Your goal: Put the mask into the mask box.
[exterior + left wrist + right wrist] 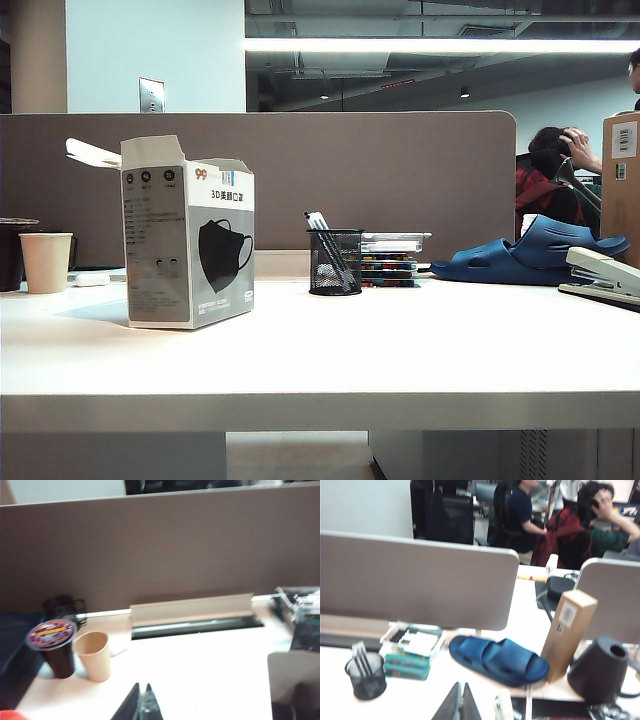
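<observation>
The mask box [188, 245] is seen upright on the surface [320, 350], flaps open, well apart from both pairs of jaws. The mask is seen nowhere, probably already inside. Left gripper [141, 704] and right gripper [460, 702] are closed on nothing.

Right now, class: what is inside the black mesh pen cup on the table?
Pens stand tilted inside the mesh cup. The cup's bottom cannot be made out through the mesh.
</observation>
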Controlling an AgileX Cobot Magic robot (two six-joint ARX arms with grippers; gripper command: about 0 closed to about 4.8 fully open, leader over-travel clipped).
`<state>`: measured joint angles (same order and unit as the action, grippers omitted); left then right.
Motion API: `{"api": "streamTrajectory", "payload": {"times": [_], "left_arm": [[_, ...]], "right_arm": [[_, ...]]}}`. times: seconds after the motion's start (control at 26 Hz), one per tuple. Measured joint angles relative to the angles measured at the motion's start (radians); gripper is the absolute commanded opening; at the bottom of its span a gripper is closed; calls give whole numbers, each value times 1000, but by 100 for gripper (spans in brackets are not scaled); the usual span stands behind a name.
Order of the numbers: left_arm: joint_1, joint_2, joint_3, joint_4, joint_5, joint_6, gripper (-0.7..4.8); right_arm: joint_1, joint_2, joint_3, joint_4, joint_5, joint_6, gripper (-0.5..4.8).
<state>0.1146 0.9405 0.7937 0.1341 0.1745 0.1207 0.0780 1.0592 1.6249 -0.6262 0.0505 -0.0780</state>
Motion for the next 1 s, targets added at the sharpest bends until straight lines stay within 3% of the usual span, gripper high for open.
{"api": "streamTrajectory", "payload": {"times": [0.23, 0.46, 0.73, 1.0], "left_arm": [[-55, -65, 0, -80, -21, 18, -6], [-79, -105, 0, -154, -13, -78, -6], [-79, -253, -5, -200, -12, -104, -6], [-81, -436, -108, -259, -14, -115, -6]], "right_arm": [[0, -150, -250, 39, 0, 14, -9], [0, -289, -464, 141, -1, 61, -9], [0, -536, -792, 231, -2, 74, -9], [0, -663, -941, 287, -2, 74, -9]]}}
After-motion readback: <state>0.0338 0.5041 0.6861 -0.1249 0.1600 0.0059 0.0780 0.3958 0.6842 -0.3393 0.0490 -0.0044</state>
